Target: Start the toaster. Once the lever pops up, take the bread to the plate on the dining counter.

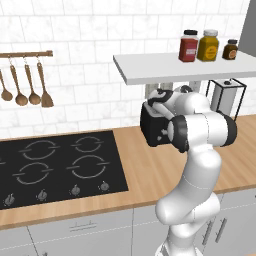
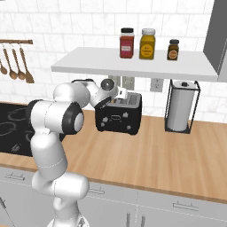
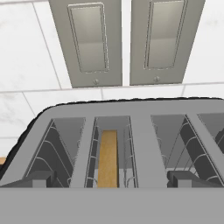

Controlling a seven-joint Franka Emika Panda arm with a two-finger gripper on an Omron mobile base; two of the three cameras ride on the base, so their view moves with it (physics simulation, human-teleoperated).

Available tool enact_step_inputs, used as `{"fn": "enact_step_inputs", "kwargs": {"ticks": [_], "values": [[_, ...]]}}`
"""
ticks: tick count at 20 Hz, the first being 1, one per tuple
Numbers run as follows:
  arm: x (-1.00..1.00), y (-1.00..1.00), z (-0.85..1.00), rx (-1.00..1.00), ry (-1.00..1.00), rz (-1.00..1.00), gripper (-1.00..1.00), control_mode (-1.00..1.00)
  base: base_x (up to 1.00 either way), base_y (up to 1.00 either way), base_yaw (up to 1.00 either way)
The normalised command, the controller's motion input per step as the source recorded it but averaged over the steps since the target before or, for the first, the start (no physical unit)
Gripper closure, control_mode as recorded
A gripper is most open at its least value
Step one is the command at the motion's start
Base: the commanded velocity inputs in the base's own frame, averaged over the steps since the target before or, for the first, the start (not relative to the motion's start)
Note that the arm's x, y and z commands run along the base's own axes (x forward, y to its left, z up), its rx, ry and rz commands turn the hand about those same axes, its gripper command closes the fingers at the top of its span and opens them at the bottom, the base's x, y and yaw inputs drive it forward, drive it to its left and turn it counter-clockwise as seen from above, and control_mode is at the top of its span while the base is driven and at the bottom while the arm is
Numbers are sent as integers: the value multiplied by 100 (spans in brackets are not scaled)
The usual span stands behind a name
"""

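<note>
**Hand poised over the toaster, under the shelf**

The black toaster (image 2: pixel 119 116) stands on the wooden table (image 2: pixel 177 155), back near the tiled wall (image 1: pixel 75 75), directly beneath a white shelf (image 2: pixel 133 67) that leaves only a narrow band of room above its slotted top. The gripper (image 2: pixel 123 94) sits in that band, just over the toaster's left end; whether the fingers are spread or closed cannot be told. In the hand view the bread (image 3: pixel 107 157) stands on edge, sunk inside the second slot from the left, its brown top below the silver rim; the neighbouring slots show bare wire guides.

To the toaster's right, a paper towel roll (image 2: pixel 181 111) in a black wire stand stands apart from it. To its left lies open wood, then the black hob (image 1: pixel 55 170). Three jars (image 2: pixel 146 44) line the shelf, and wooden spoons (image 1: pixel 25 90) hang from a rail.
</note>
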Motion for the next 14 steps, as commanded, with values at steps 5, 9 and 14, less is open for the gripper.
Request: {"fn": "enact_step_inputs", "kwargs": {"ticks": [5, 9, 14], "values": [[0, 0, 0, 0, 0, 0, -100, -100, 0, 0, 0], [0, 0, 0, 0, 0, 0, -100, -100, 0, 0, 0], [0, 0, 0, 0, 0, 0, -100, -100, 0, 0, 0]]}}
